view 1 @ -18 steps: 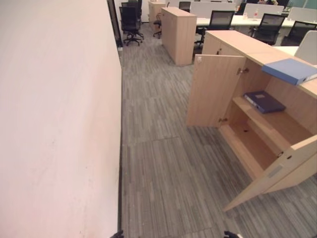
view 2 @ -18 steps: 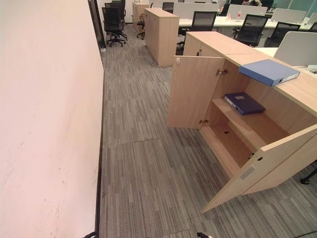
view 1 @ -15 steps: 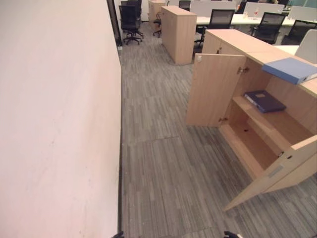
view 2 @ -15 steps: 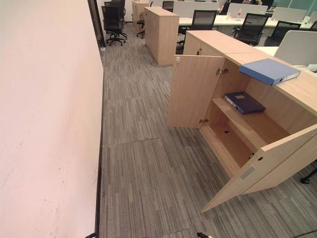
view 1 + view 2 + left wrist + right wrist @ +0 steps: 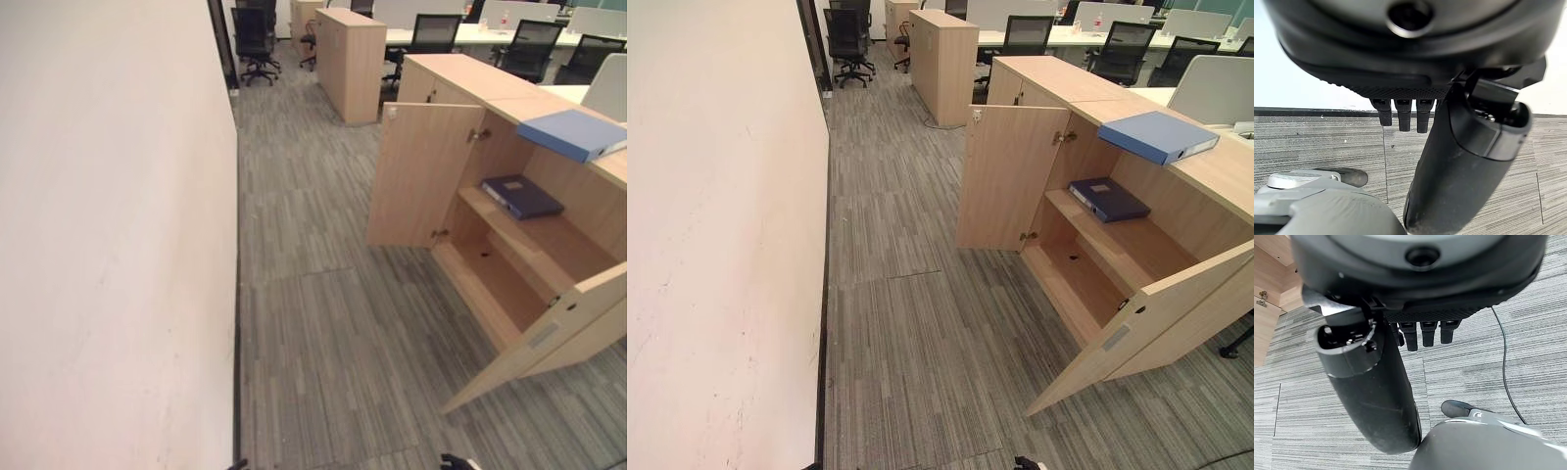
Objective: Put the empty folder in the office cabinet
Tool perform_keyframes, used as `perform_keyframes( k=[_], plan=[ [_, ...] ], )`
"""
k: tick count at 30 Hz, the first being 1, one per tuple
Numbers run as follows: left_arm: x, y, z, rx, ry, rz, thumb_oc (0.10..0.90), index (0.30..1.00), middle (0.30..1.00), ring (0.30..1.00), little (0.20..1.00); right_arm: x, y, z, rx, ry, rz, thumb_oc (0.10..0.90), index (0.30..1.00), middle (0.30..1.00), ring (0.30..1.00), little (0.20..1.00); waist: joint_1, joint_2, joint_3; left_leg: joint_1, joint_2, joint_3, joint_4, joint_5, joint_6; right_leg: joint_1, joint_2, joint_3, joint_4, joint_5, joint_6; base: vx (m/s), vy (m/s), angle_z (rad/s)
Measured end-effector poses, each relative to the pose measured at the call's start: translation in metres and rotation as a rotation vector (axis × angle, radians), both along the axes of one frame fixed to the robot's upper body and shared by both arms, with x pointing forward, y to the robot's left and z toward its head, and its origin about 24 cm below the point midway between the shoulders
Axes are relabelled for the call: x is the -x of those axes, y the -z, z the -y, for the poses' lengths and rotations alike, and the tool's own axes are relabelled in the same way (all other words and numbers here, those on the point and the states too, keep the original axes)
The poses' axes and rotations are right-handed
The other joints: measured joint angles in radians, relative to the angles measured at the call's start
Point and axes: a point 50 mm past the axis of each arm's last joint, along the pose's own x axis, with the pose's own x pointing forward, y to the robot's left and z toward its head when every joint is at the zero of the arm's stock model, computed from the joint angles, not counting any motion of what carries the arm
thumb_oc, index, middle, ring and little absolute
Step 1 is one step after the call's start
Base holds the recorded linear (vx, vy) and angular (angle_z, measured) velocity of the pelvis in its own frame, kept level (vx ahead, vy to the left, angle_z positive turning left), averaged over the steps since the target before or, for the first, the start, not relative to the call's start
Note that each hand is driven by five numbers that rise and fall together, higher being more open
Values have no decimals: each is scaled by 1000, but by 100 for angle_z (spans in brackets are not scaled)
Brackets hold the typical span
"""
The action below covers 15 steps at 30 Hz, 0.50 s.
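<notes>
A light blue folder (image 5: 1157,135) lies flat on the top of a pale wood office cabinet (image 5: 1097,108), a slim box-type file with a white label on its spine, one corner jutting past the cabinet's front edge above the open compartment. Both cabinet doors stand wide: the far door (image 5: 1006,179) swung out toward the aisle, the near door (image 5: 1151,318) angled low across the foreground. On the upper shelf (image 5: 1132,243) inside rests a second, dark navy folder (image 5: 1109,199), also flat, directly below the light blue one; the lower shelf (image 5: 1073,284) sits under it.

The left hand (image 5: 1464,161) hangs over grey striped carpet (image 5: 333,323) close to a white wall (image 5: 108,245), its thumb extended and its fingers (image 5: 1403,115) straight and slack, holding nothing. The right hand (image 5: 1371,387) hangs likewise over the carpet, thumb out, fingers (image 5: 1427,335) loose and empty, with a corner of the cabinet's wood visible beyond it. The light blue folder sits well apart from both hands, ahead of them and off to the right hand's side, at a higher level than either; neither hand touches it or the cabinet.

Farther down the aisle stand another wooden cabinet (image 5: 351,67), black office chairs (image 5: 257,39) and white desks (image 5: 470,35).
</notes>
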Motion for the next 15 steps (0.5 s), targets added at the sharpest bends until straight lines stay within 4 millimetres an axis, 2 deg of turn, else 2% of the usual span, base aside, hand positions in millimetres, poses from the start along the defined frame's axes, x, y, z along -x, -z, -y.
perform_keyframes(
  k=[15],
  plan=[
    [1,2,1,1,-3,-29,800,900,900,900,900,0,0,0,1,-1,-5,800,900,900,900,900,-3,3,-1,4,1,4,0,0,0,2,1,10,-1,2,-1,0,0,0]
  ],
)
